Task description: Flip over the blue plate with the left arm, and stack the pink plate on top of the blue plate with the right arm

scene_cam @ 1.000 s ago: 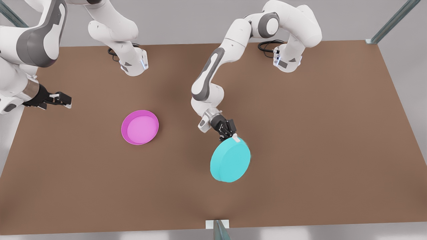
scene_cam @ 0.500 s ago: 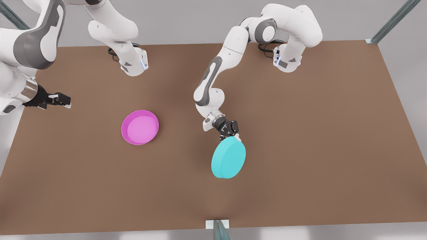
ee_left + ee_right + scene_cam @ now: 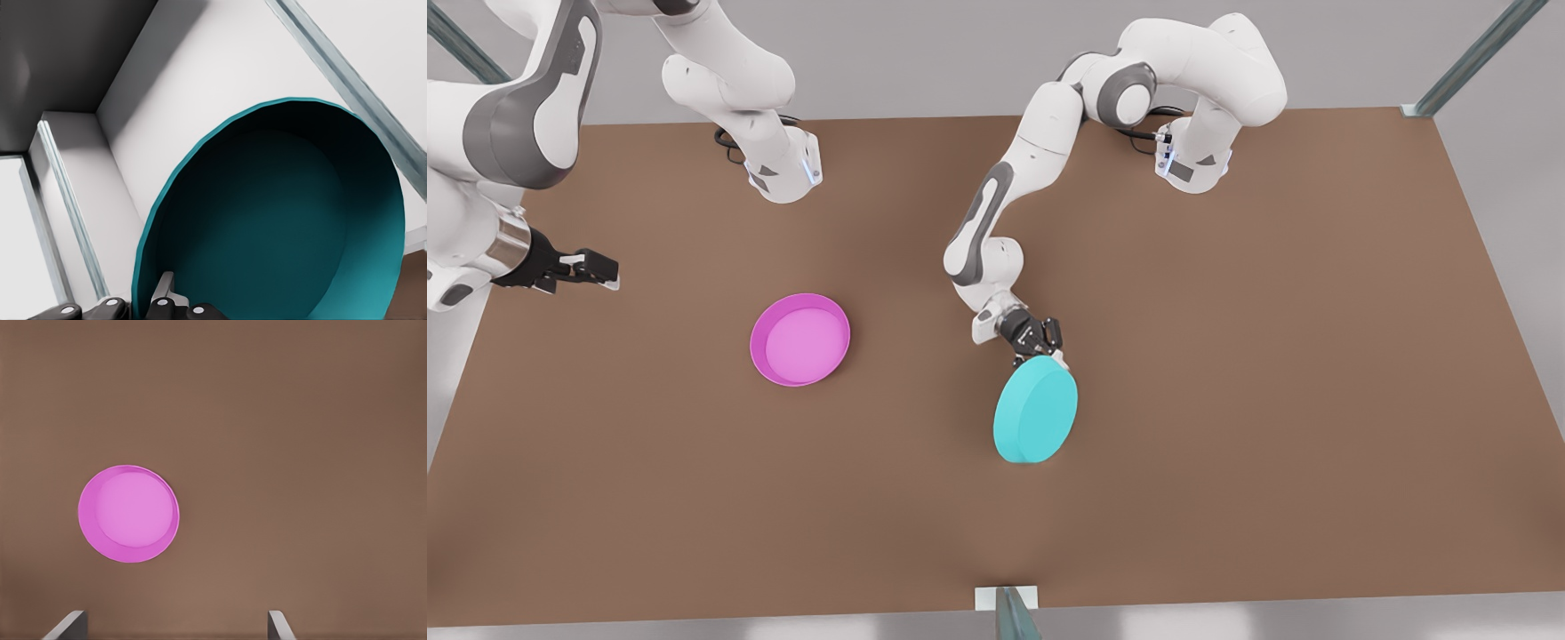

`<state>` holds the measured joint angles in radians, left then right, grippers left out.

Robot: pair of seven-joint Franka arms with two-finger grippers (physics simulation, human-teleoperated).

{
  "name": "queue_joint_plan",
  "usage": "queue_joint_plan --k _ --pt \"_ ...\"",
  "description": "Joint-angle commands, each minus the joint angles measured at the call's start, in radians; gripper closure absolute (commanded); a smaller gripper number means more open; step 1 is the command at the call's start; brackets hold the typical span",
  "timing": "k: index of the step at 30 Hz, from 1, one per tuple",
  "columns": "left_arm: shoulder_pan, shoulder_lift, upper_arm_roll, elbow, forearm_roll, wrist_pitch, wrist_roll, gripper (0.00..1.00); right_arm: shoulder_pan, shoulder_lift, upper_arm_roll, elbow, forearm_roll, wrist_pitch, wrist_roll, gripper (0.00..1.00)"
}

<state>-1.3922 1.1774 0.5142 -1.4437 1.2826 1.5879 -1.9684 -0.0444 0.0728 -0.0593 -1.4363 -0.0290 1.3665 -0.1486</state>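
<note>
Left gripper [image 3: 1040,357] clamped on the rim of the blue plate [image 3: 1036,413], plate tilted up with underside toward the front view, hollow [image 3: 280,220] facing the wrist camera. Pink plate [image 3: 800,339] flat on the brown table [image 3: 1272,356], rim up, well apart. Right gripper [image 3: 596,267] waiting high at the front view's left, fingertips [image 3: 67,625] spread apart; lower edge of blue plate possibly touching the table.

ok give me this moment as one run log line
left gripper: shut on round turquoise plastic plate rim, underside up, tilted | right gripper: open, waiting, off round pink plastic plate | stack: not yet
</note>
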Motion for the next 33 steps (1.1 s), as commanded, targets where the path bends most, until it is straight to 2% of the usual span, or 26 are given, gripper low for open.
queue_joint_plan --k 1,5,7,12,16,18,21,22,23,24,25,26,27,28,30,31,32,33 --pt "0.002 0.001 -0.022 0.0 0.0 -0.043 -0.175 0.79 0.001 -0.001 -0.001 0.0 0.003 -0.006 -0.002 0.0" --pt "0.012 0.008 -0.049 0.005 0.001 -0.069 -0.21 0.79 0.001 -0.001 -0.001 0.0 0.003 -0.006 -0.002 0.0" --pt "0.012 0.008 -0.049 0.009 0.001 -0.071 -0.208 0.0 0.001 -0.001 -0.001 0.0 0.003 -0.007 -0.002 0.0" --pt "0.007 0.005 -0.12 0.031 -0.042 -0.128 -0.201 0.0 0.003 -0.001 -0.001 0.0 0.003 -0.006 -0.002 0.0" --pt "0.005 -0.019 -0.196 0.172 -0.273 -0.134 -0.081 0.0 0.002 0.001 -0.001 0.0 0.003 -0.007 -0.002 0.0" --pt "0.002 -0.14 -0.269 0.292 -0.503 -0.135 0.035 0.0 0.001 0.001 -0.001 0.0 0.003 -0.007 -0.002 0.0" --pt "0.004 -0.495 -0.281 0.413 -0.913 -0.282 0.43 0.0 -0.015 -0.002 -0.005 -0.049 0.003 0.008 -0.048 0.0" --pt "0.054 -0.634 -0.246 0.522 -1.051 -0.344 0.442 0.0 -0.048 -0.011 -0.004 -0.14 0.003 0.086 -0.08 0.0" --pt "0.171 -0.783 -0.238 0.52 -1.186 -0.378 0.538 0.0 -0.069 -0.015 -0.004 -0.225 0.003 0.16 -0.112 0.0" --pt "0.327 -0.835 -0.22 0.516 -1.278 -0.502 0.866 0.0 -0.08 -0.016 -0.005 -0.337 0.003 0.229 -0.112 0.0" --pt "0.404 -0.835 -0.152 0.514 -1.273 -0.56 1.204 0.0 -0.08 -0.016 -0.005 -0.411 0.003 0.284 -0.098 0.0" --pt "0.418 -0.829 -0.013 0.511 -1.284 -0.559 1.48 0.0 -0.08 -0.018 -0.005 -0.493 0.009 0.368 -0.097 0.0" --pt "0.447 -0.829 0.07 0.505 -1.292 -0.566 1.692 0.0 -0.08 -0.004 -0.005 -0.564 0.043 0.468 -0.097 0.0" --pt "0.492 -0.831 0.125 0.477 -1.324 -0.565 1.812 0.0 -0.08 -0.002 -0.004 -0.65 0.073 0.572 -0.097 0.0" --pt "0.584 -0.828 0.141 0.454 -1.332 -0.537 1.967 0.0 -0.08 0.007 -0.005 -0.75 0.141 0.686 -0.097 0.0" --pt "0.766 -0.851 -0.027 0.436 -1.349 -0.536 1.947 0.0 -0.08 0.033 -0.004 -0.763 0.147 0.732 -0.092 0.0" --pt "1.045 -0.868 -0.368 0.436 -1.307 -0.537 1.901 0.0 -0.078 0.048 -0.004 -0.77 0.205 0.758 -0.085 0.0" --pt "1.225 -0.909 -0.621 0.344 -1.221 -0.472 1.788 0.0 -0.077 0.064 -0.004 -0.786 0.242 0.778 -0.085 0.0"
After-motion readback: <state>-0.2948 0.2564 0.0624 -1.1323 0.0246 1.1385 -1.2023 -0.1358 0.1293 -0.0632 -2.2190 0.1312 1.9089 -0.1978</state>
